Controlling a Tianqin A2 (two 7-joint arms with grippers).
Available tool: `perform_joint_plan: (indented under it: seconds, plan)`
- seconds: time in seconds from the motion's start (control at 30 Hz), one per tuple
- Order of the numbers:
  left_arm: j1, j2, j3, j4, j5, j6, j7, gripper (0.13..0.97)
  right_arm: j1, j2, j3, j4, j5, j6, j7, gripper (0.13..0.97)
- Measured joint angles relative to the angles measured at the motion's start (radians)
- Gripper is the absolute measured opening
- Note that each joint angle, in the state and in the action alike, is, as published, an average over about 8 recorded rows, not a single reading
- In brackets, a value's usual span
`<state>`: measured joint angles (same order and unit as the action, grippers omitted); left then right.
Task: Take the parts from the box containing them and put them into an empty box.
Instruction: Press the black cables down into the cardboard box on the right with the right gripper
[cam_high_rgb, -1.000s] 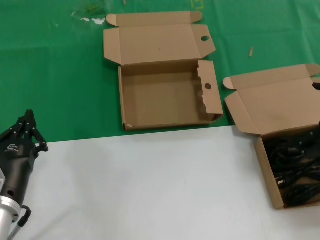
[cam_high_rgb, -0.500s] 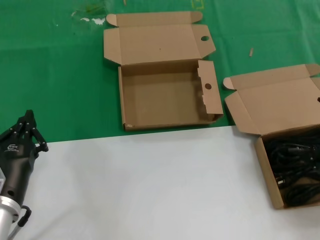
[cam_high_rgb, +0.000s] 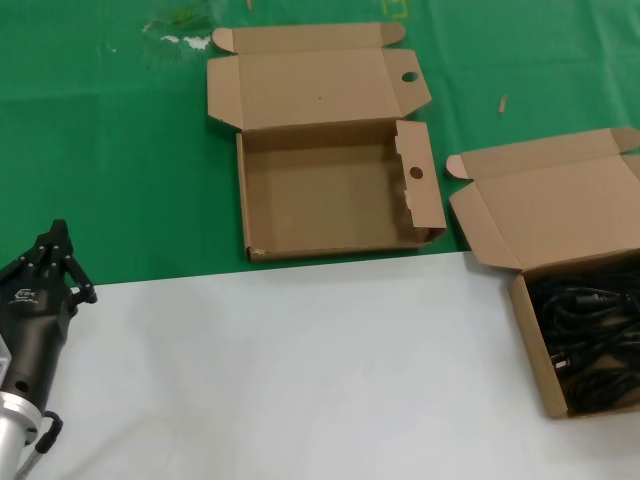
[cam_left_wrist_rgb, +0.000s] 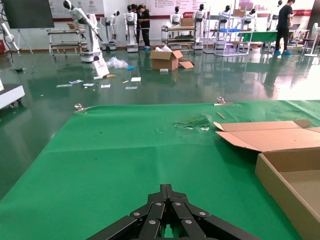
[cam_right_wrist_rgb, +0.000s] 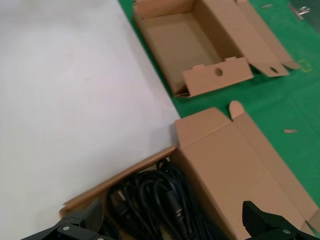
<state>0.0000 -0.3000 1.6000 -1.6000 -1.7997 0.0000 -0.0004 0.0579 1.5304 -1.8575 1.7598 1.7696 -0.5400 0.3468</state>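
The empty box with round holes in its flap and lid lies open on the green cloth at the middle; it also shows in the right wrist view and the left wrist view. The box containing the parts sits open at the right edge, lid folded back. Black cord bundles lie tangled inside it. My right gripper is open wide just above the cords, holding nothing; it is out of the head view. My left gripper is shut and empty at the near left.
The near half of the table is white, the far half is green cloth. Small scraps lie on the cloth at the far left and far right.
A dark bit of the right gripper at the head view's right edge one second ago is gone from that view. The left arm and both boxes have not moved.
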Motion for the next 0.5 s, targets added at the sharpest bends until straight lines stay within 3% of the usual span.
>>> perform_joint_plan:
  seconds: [0.27,0.5]
  plan:
    - [0.0,0.0,0.0,0.0,0.0,0.0,0.0,0.14,-0.034,-0.01,0.031,-0.012,-0.012,-0.053,-0.077,0.965]
    - [0.0,0.0,0.0,0.0,0.0,0.0,0.0,0.14,0.024,-0.095,0.033,-0.039,-0.117,-0.15,-0.133,0.965]
